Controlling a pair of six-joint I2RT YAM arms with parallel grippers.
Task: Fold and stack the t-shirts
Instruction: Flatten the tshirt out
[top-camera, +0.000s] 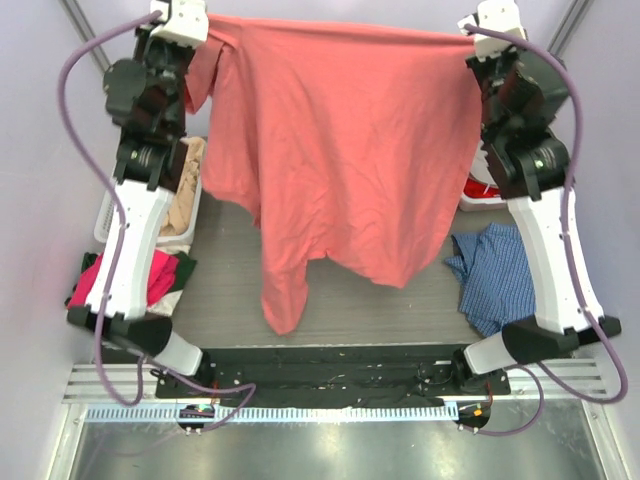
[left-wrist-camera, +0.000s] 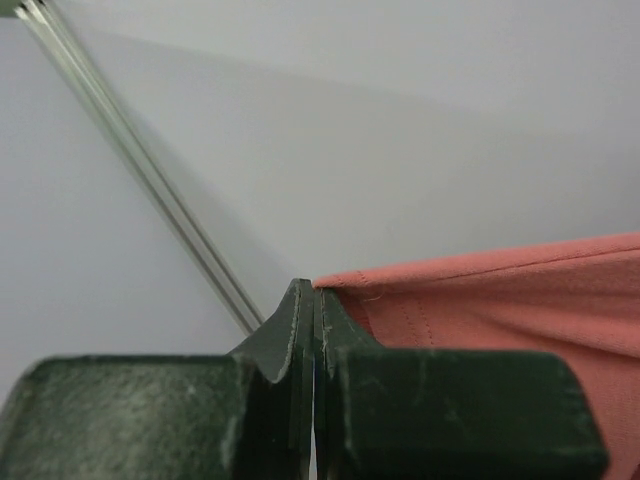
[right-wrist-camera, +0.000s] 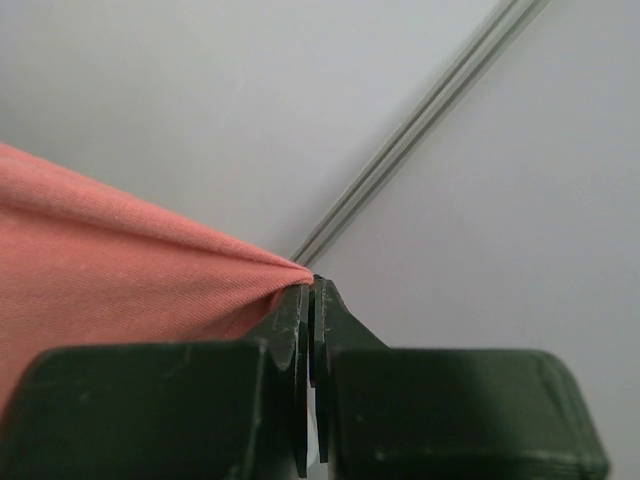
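1. Left gripper (left-wrist-camera: 313, 295): jaws pressed together, pinching one top corner of the salmon-red short-sleeved cloth t-shirt (top-camera: 340, 150). In the left wrist view, a stitched hem runs away from the fingertips to the right.
2. Right gripper (right-wrist-camera: 311, 290): jaws also together, clamped on the shirt's opposite top corner. In the right wrist view the cloth bunches to a point right at the tips.
3. The shirt hangs between the two grippers, held up off the grey table (top-camera: 230, 290). Its top edge is pulled taut and nearly straight.
4. The shirt body hangs spread and creased. One sleeve is folded over at the shirt's upper left, beside the left gripper. A narrow strip of cloth trails lowest at the shirt's lower left. The bottom edge is uneven.
5. In the top view the shirt covers most of the table's middle. I can't tell whether its lowest part touches the surface.
6. Left of the shirt is a white plastic basket (top-camera: 105, 225) with beige cloth (top-camera: 188, 190) in it, partly behind the left arm.
7. Further left of the shirt's lower edge is a magenta-pink and red cloth heap (top-camera: 160, 278) with dark green pieces at its far side and right.
8. Right of the shirt's lower edge lies a crumpled blue checked garment (top-camera: 495, 275) on the table, clear of the shirt.
9. Right of the shirt, under the right arm, is a red item (top-camera: 480, 188), mostly hidden and unidentifiable.
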